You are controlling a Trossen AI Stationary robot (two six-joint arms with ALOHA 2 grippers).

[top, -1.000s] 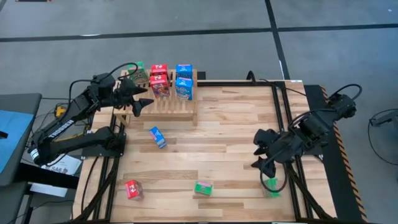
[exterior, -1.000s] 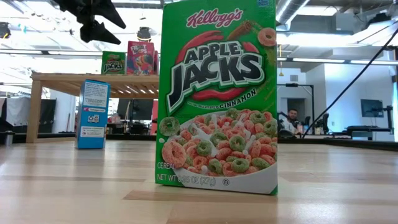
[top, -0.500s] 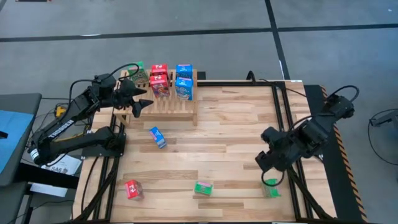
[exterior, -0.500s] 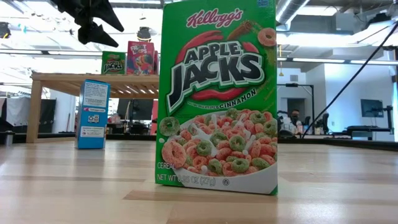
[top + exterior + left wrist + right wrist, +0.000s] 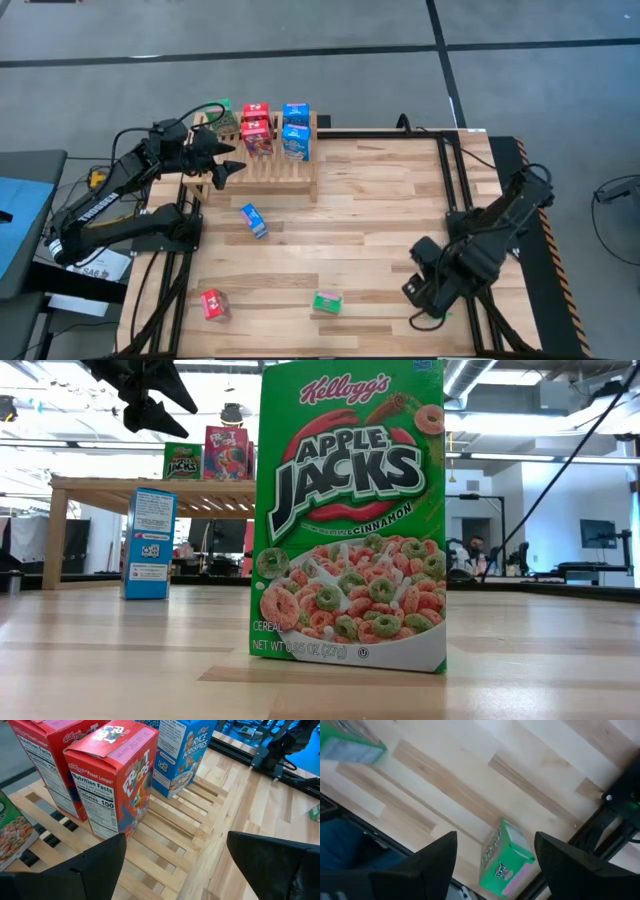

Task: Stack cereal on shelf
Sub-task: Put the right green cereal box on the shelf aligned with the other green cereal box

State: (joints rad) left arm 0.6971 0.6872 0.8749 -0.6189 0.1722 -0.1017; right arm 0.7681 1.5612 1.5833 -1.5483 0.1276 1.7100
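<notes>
While five cereal boxes already stand on the shelf (image 5: 262,165) at the far left of the table (image 5: 380,220), four are left on the tabletop. On the slatted rack stand two red boxes (image 5: 256,132), two blue boxes (image 5: 295,131) and one green box (image 5: 224,118) at its left end. Loose on the planks are a small blue box (image 5: 254,220) lying near the rack, a red box (image 5: 213,304) at the near left, a green box (image 5: 327,301) near the middle front, and a second green box (image 5: 504,859) at the near right edge. The right gripper (image 5: 424,293) hangs over that last box, jaws apart and empty. The left gripper (image 5: 222,165) hovers at the rack's left end, jaws apart and empty. By this count the stacking looks just past halfway.
</notes>
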